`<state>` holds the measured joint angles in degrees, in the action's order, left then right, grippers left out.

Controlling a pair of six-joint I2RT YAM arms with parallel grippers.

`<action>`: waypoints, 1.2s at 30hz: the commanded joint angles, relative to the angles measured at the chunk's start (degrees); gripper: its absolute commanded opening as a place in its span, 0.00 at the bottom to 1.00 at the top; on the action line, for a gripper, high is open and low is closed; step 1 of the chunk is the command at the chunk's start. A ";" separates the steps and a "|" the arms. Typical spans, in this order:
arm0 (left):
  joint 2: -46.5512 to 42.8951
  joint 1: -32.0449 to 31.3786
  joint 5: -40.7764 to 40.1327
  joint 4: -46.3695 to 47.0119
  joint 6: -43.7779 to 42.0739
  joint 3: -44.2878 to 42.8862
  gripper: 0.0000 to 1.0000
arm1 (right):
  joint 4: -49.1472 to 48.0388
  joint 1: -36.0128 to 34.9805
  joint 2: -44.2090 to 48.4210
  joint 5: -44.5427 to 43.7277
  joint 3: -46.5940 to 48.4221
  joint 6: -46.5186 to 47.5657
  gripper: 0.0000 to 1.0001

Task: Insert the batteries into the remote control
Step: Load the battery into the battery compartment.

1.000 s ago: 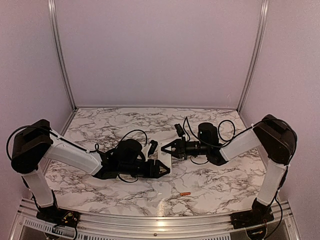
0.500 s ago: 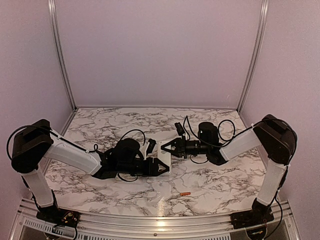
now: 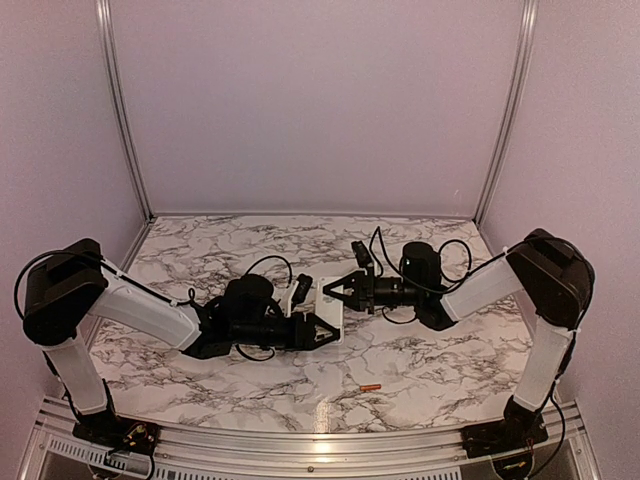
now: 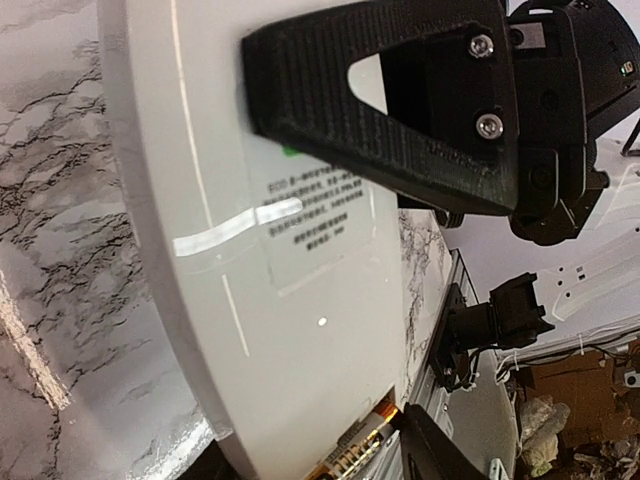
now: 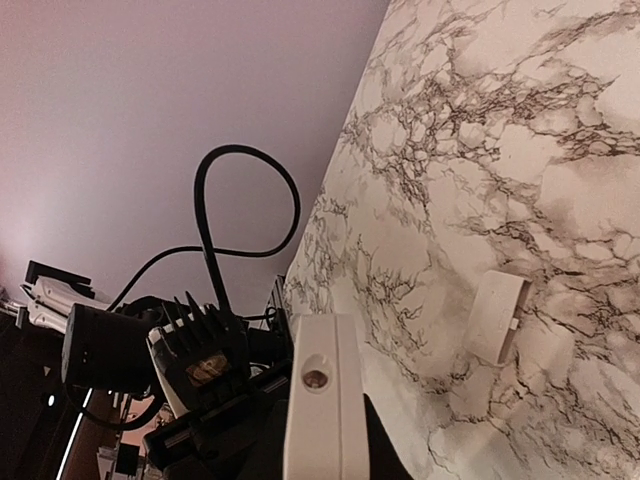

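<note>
**While Gripped at Mid-Bench, Met From Both Sides**

Grasping the remote control across its labelled white back with the right fingers. Keeping the left fingers at its open battery end, partly open. Leaving the orange-red battery loose on the marble bench, toward the front edge, well apart from the remote control.

Marble tabletop, lilac walls

Counter of grey-veined white marble pattern. Plain lilac walls enclose three sides; metal corner posts.
</note>
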<state>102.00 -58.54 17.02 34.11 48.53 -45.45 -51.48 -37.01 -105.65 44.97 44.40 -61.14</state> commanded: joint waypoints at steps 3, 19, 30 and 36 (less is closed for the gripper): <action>2.91 -1.49 10.39 -0.31 -3.68 1.64 0.35 | -11.24 0.07 2.01 3.01 1.24 -6.95 0.00; 0.29 -0.69 9.38 4.19 -2.87 5.27 0.51 | -5.47 -0.16 3.34 2.34 1.14 -2.20 0.00; -5.93 -0.69 6.24 6.15 -4.42 5.71 0.74 | 5.54 -0.62 4.83 -0.49 1.38 6.33 0.00; -2.62 -0.47 4.69 4.97 -1.84 2.88 0.68 | 4.29 -1.11 5.10 -0.17 1.24 5.48 0.00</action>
<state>97.58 -58.98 23.35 38.70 45.41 -40.07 -47.64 -37.45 -102.08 45.52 44.23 -56.71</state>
